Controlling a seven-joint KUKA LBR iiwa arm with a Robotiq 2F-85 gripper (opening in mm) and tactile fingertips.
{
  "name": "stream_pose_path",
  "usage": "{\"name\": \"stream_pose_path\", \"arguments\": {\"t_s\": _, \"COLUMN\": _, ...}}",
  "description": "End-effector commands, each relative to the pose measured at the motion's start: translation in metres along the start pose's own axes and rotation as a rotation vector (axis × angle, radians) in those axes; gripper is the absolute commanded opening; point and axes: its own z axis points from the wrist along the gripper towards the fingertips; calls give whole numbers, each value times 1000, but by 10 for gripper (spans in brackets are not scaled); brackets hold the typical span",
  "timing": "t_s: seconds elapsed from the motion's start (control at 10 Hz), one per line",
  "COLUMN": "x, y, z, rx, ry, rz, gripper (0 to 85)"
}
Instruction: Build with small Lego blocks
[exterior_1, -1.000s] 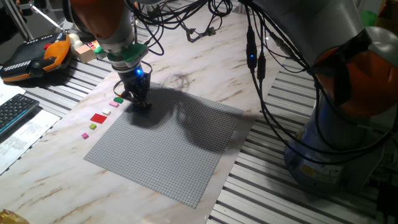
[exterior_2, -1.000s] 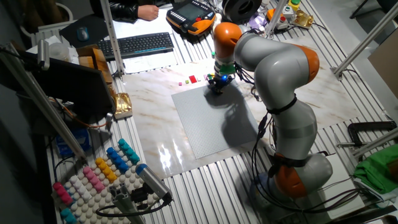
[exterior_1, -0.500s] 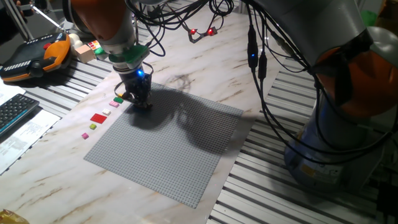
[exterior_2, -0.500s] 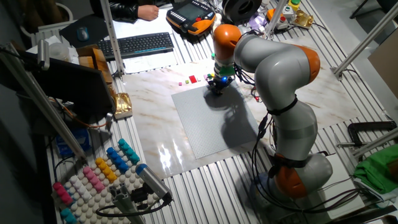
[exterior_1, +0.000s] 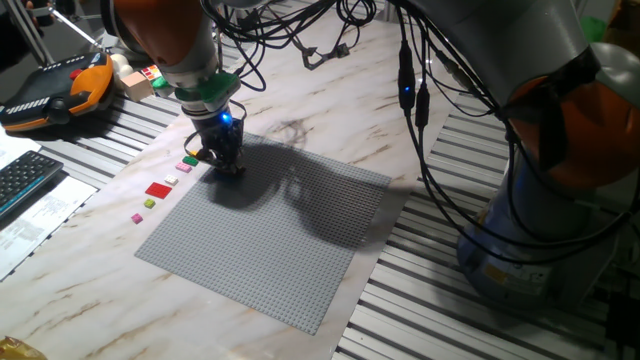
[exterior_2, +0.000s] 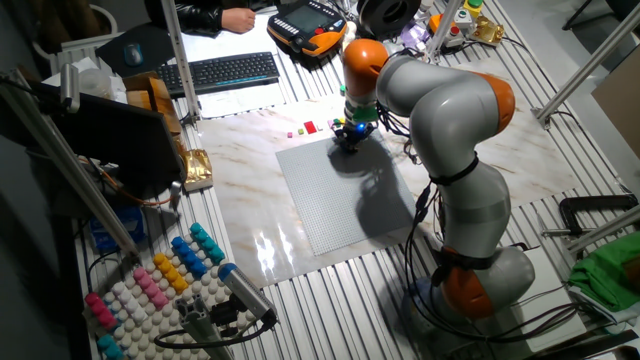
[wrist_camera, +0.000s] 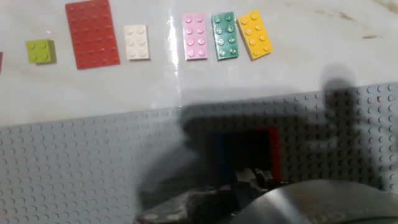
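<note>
Small Lego blocks lie in a row on the marble just beyond the baseplate's edge: a lime square (wrist_camera: 41, 51), a large red plate (wrist_camera: 92, 33), then white (wrist_camera: 137, 42), pink (wrist_camera: 194, 36), green (wrist_camera: 224, 35) and yellow (wrist_camera: 255, 35) bricks. A blue brick (wrist_camera: 221, 152) and a red brick (wrist_camera: 273, 152) sit in shadow on the grey baseplate (wrist_camera: 74, 162), with something dark between them. My gripper (exterior_1: 228, 165) stands low over that spot at the baseplate's far left corner (exterior_2: 347, 140). Its dark, blurred fingertips (wrist_camera: 249, 180) are shut, with no brick between them.
A teach pendant (exterior_1: 60, 90) and a keyboard (exterior_1: 25, 180) lie left of the marble. Cables (exterior_1: 320, 40) trail across the far table. The arm's grey body (exterior_2: 450, 110) looms over the baseplate's right side. A rack of coloured pegs (exterior_2: 160, 280) stands at the near corner.
</note>
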Motion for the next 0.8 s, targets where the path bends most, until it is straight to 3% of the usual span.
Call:
{"name": "stream_pose_path", "arguments": {"t_s": 0.0, "x": -1, "y": -1, "z": 0, "rx": 2, "ry": 3, "rz": -5, "gripper": 7}}
{"name": "stream_pose_path", "arguments": {"t_s": 0.7, "x": -6, "y": -9, "z": -4, "rx": -3, "ry": 40, "rz": -60, "gripper": 7}}
